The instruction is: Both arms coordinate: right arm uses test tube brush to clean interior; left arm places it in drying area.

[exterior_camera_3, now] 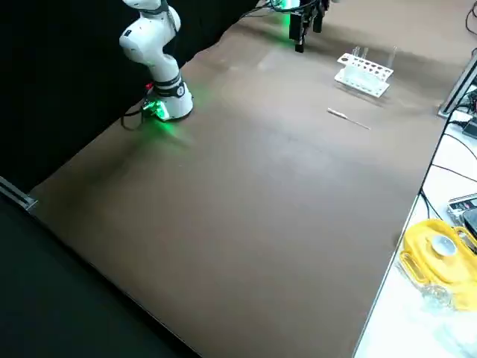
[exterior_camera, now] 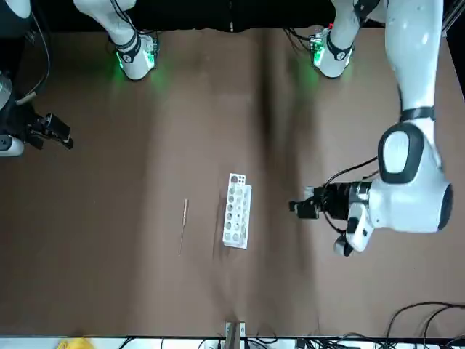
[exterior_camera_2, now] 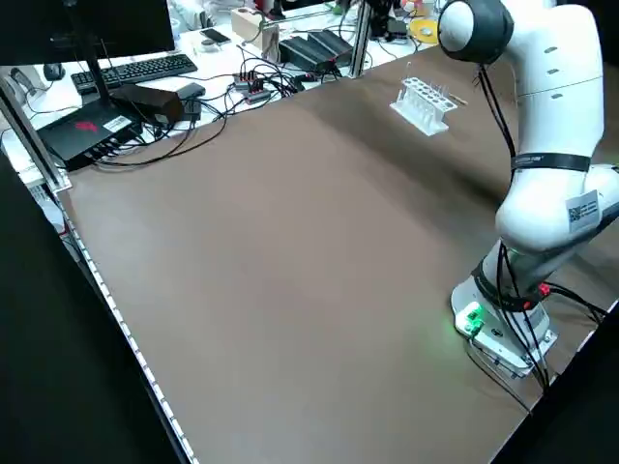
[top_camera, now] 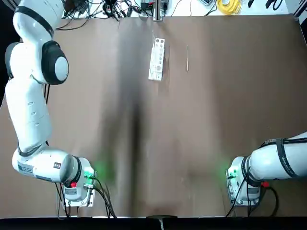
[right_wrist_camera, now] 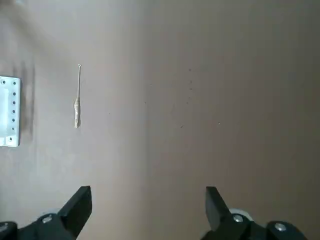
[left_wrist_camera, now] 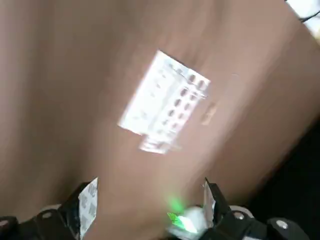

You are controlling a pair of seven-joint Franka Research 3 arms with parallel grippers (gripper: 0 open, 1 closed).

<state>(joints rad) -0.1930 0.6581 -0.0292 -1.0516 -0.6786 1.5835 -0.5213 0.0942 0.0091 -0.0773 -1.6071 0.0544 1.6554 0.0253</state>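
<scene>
Top view shows the test tube brush (top_camera: 187, 58) lying flat on the brown table (top_camera: 201, 143), near the far edge, just beside the white rack (top_camera: 157, 59) on its right-arm side and apart from it, roughly parallel to the rack's long side. Nothing touches the brush.

From the right wrist view, the right gripper (right_wrist_camera: 147, 210) hangs above bare table with its fingers (right_wrist_camera: 77, 207) spread wide and nothing between them; the brush (right_wrist_camera: 77, 102) and an end of the rack (right_wrist_camera: 9, 112) lie well ahead of it. In the front view this gripper (exterior_camera: 54, 131) sits out at the table's side, well apart from both.

The left gripper (left_wrist_camera: 150, 207) is also spread wide and holds nothing, hovering above the table near the rack (left_wrist_camera: 162, 107), which lies in front of its fingers (left_wrist_camera: 87, 202). In the front view it (exterior_camera: 301, 206) is level with the rack (exterior_camera: 236, 211), just off the rack's left-arm side and not touching it.

The rack's rows of round holes look empty in the front view; but the right side view shows a few clear test tubes standing in the rack.
</scene>
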